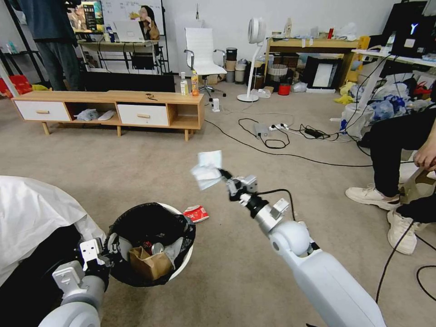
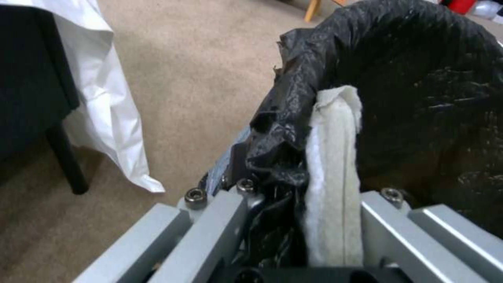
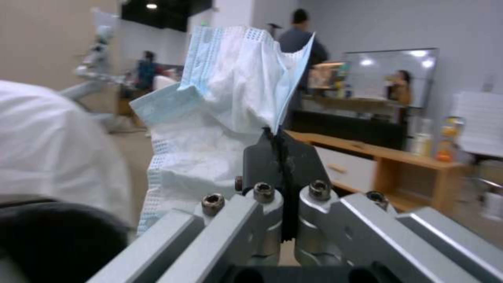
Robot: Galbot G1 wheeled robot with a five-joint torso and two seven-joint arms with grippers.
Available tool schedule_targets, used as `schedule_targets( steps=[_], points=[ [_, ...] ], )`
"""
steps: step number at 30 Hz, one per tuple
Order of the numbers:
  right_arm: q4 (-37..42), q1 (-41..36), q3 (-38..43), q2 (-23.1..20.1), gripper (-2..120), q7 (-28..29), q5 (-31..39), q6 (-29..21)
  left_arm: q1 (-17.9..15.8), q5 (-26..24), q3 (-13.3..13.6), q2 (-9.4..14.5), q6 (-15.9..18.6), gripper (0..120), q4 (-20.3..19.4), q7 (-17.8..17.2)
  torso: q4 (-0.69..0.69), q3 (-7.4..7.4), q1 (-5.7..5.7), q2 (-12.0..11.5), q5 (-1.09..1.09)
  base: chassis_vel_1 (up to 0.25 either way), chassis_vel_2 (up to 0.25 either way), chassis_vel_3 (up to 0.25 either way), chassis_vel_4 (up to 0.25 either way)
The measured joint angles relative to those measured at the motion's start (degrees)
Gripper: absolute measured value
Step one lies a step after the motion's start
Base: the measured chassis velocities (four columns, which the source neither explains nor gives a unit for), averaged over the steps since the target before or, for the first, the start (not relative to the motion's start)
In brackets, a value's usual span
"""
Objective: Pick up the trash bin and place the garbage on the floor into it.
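Left gripper [image 2: 293, 220]: low at the robot's left, pressed together over the rim of the trash bin [image 1: 184, 265], pinching bag and wall together
Trash bin: small, round, white, black liner [image 2: 419, 78] folded over the rim; carried clear of the floor as far as I can judge, at lower left in the head view
Bin contents: brown paper bag [image 1: 150, 264], a can top [image 1: 157, 248], some crumpled white paper
Right gripper [image 3: 276, 165]: extended forward at mid height, above and beyond the bin, black fingertips nipped shut on the face mask [image 3: 220, 118]
Face mask: pale blue and white pleated cloth, crumpled, hanging free in the air [image 1: 207, 170]
Mask handling: judged very light, limp, not fragile; a corner pinch holds it, but it will flutter and may cling to the pads on release
Bin handling: light thin plastic, liner slippery; the rim grip looks adequate but could tilt under load
Floor [image 1: 136, 154]: beige carpet, black cables to the right
Snack wrapper [image 1: 196, 213]: red and white, flat on the carpet just beside the bin; thin and flat, best taken by a raised edge
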Motion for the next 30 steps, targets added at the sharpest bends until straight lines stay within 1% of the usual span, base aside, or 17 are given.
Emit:
schedule_targets(
  steps=[5,8,13,20,27,30],
  points=[
    [0.3,0.0,-4.5,-0.4,0,-0.7,0.1,0.3,-0.4,0.0,1.0,0.0,0.3,6,0.2,-0.3,0.01,0.00,0.00,0.0,0.01,0.000,0.000,0.000,0.000],
    [0.3,-0.3,-5.9,-0.7,0,-0.8,0.1,0.3,-0.6,0.0,1.4,0.0,0.5,6,0.3,-0.5,0.01,0.00,0.00,0.0,0.01,0.000,0.000,0.000,0.000],
    [-0.1,-1.6,-10.1,-2.2,0,-0.9,-0.2,0.3,-1.2,0.0,2.9,-0.2,0.8,6,0.9,-1.0,0.00,0.00,0.00,0.0,0.01,0.000,0.000,0.000,0.000],
    [-1.2,-2.8,-13.1,-3.6,0,-0.7,-0.3,0.1,-1.5,0.0,4.2,-0.3,0.9,6,1.3,-1.1,0.00,0.00,0.00,0.0,0.01,0.000,0.000,0.000,0.000],
    [-3.1,-3.8,-14.3,-3.8,0,-0.5,-0.9,0.1,-1.2,0.1,5.2,-0.7,0.9,6,1.7,-1.2,0.00,0.00,0.00,0.0,0.01,0.000,0.000,0.000,0.000],
    [-4.3,-4.5,-14.7,-3.2,0,-0.2,-1.3,0.1,-0.8,0.2,5.5,-1.0,0.9,6,1.9,-1.2,0.00,0.00,0.00,0.0,0.01,0.000,0.000,0.000,0.000]
  ],
)
